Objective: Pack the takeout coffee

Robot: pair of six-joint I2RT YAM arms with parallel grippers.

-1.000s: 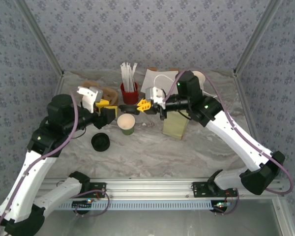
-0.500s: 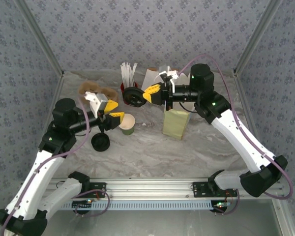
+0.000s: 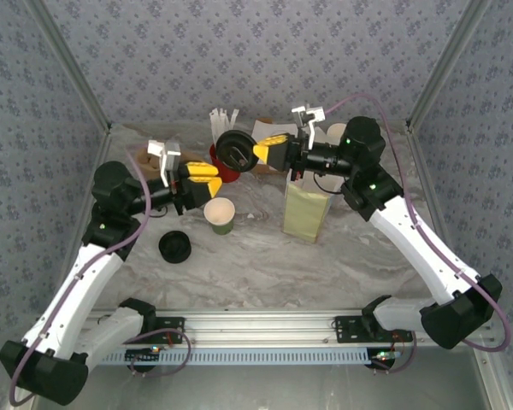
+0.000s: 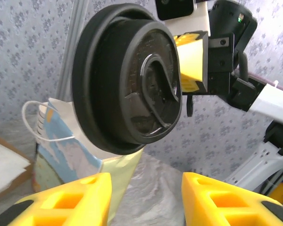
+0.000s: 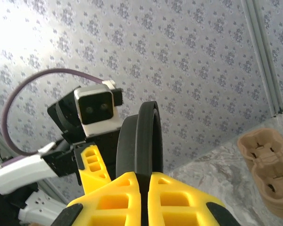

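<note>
**Packing at an early stage; nothing is seen to be bagged.** Toward the near left of the bench, a loose black lid [image 3: 175, 247] lies flat. Just beyond it, near the middle of the bench, the green paper cup [image 3: 220, 216] stands upright and uncovered. A pale interior is shown, but no liquid can be made out. To its right, and apart from it, the white-and-yellow paper bag [image 3: 305, 213] stands upright; its contents cannot be told. Above the cup, the left gripper [image 3: 212, 175] is held with its fingers spread and empty. Facing it, the right gripper [image 3: 261, 154] is clamped on the rim of a black plastic lid [image 3: 234, 152], which is carried on edge in the air. Behind this lid, toward the far edge, the red cup with white sticks [image 3: 214, 156] is partly hidden. Lidding the cup and placing it in the bag are judged to remain.
</note>
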